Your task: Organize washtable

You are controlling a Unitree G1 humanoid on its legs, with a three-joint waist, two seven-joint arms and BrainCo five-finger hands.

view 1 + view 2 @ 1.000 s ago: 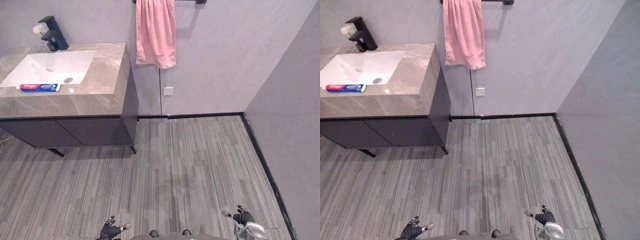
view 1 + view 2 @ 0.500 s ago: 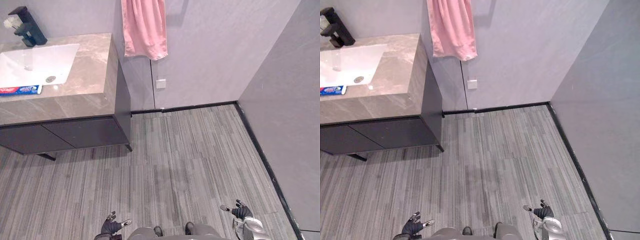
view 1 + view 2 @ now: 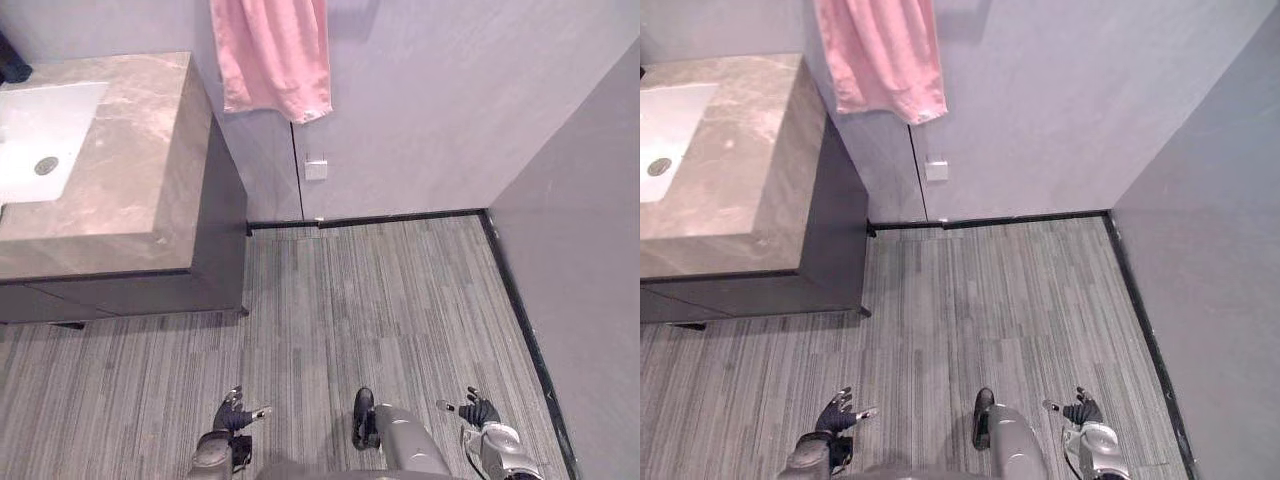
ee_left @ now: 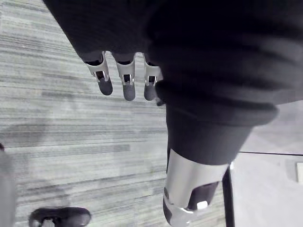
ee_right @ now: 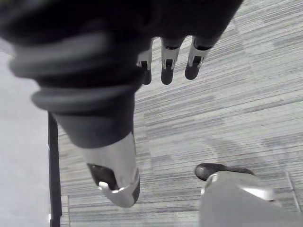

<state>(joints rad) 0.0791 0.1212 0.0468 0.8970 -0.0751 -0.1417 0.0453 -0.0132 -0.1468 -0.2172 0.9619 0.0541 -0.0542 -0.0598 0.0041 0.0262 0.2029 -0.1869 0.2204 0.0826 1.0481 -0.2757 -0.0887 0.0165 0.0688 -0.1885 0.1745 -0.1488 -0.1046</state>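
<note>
Over at the upper left, left eye view: the table (image 3: 130, 200) with its white sink (image 3: 40, 140) set into a marbled top; a pink towel (image 3: 270, 60) hangs on the wall just beside it.
Low edge, left eye view: left hand (image 3: 232, 412) and right hand (image 3: 478, 410) hang above the striped floor (image 3: 380, 300), well apart from the table.
Right eye view: same layout, with the table at the left edge and both hands low.
Left wrist view: the left hand's fingers (image 4: 128, 87) are straight and slack, holding nothing, with floor beyond them.
Right wrist view: the right hand's fingers (image 5: 166, 71) are likewise extended and empty.
Progress: by my judgement no tidying is under way. The robot stands off from the table, so the approach and all the sorting seem left to do. What lies on the unseen part of the top cannot be told.
</note>
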